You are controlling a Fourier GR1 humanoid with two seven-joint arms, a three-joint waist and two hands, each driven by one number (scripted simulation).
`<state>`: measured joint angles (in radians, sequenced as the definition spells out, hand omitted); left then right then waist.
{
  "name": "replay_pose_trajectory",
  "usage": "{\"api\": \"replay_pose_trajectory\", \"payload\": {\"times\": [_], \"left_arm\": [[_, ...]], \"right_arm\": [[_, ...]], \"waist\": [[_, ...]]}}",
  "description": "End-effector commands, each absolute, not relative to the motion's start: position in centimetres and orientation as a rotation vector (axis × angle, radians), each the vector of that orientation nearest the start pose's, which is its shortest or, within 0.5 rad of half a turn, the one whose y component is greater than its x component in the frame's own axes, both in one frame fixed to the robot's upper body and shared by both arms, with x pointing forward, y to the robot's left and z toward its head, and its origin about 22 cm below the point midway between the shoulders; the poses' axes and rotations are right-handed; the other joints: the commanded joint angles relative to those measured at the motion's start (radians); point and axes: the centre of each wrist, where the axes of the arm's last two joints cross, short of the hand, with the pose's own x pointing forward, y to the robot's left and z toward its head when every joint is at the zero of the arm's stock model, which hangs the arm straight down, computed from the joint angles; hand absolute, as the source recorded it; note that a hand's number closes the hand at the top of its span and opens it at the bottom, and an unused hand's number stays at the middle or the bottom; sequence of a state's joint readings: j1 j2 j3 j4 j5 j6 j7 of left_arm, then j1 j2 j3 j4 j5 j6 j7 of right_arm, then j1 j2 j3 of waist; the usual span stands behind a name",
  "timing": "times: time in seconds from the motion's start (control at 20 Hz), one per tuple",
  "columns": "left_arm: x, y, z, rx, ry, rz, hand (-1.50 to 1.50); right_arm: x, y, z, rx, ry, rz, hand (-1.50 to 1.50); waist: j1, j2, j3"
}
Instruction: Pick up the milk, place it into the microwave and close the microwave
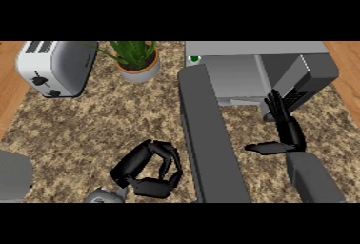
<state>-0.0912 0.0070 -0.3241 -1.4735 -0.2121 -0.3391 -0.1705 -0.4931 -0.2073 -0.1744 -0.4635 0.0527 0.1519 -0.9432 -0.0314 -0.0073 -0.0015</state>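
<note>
Grey microwave (281, 71) door (211, 143) swung wide, long axis running toward the robot, between the hands; left hand (149, 169) just beside its outer face, fingers curled on nothing, right hand (285, 121) straight-fingered before the cavity; milk possibly the green-capped bit (194, 59) inside, uncertain.
</note>
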Motion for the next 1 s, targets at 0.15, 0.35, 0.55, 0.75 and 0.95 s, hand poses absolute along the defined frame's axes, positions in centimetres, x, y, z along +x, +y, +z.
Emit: {"api": "replay_pose_trajectory", "payload": {"times": [0.15,0.35,0.55,0.75,0.95], "left_arm": [[23.7,10.0,-3.6,-0.521,-1.563,-0.818,1.5],[23.0,7.9,-4.9,-0.555,-1.524,-0.875,1.5],[21.2,5.4,-6.7,-0.538,-1.5,-0.973,1.5],[22.6,3.1,-5.2,-0.463,-1.547,-0.923,1.5],[22.8,2.0,-4.3,-0.414,-1.555,-0.823,1.5]], "right_arm": [[27.7,-32.1,-9.0,0.044,-1.922,0.155,-1.5],[25.1,-33.8,-7.8,0.043,-1.914,0.134,-1.5],[25.0,-34.7,-4.7,0.01,-1.956,0.145,-1.5],[23.4,-35.4,-3.3,0.088,-1.983,0.158,-1.5],[24.4,-36.3,-0.4,0.194,-1.988,0.151,-1.5]], "waist": [[-0.009,-0.001,-0.001],[-0.02,0.0,-0.002],[-0.031,0.003,-0.003],[-0.052,0.009,-0.002],[-0.062,0.012,-0.003]]}}
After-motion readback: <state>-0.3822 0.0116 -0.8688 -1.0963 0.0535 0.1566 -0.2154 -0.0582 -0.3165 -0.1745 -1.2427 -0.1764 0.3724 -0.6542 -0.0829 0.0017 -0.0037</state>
